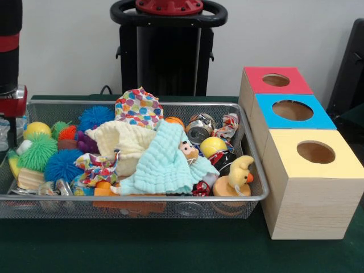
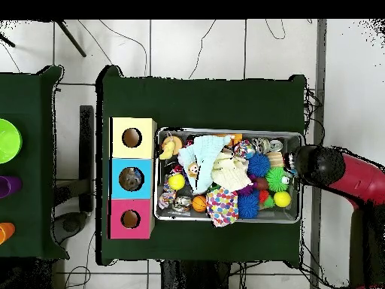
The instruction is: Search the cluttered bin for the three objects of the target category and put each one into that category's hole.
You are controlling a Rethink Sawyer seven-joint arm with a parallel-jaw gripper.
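The end effector point(image 2: 303, 164), grip state impossible to tell, hovers at the bin's point(image 2: 229, 220) three o'clock edge overhead; something already sits in the blue box's hole point(image 2: 131, 179), others look empty.

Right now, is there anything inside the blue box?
Yes. From above, the blue box shows something pale in its hole; what it is, cannot tell.

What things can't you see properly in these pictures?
- Gripper: front view cuts the arm off at the left edge; overhead, the arm covers it.
- Toys under the mint cloth: hidden in both views.
- Inside the yellow box: bottom hidden by the slant in front view.
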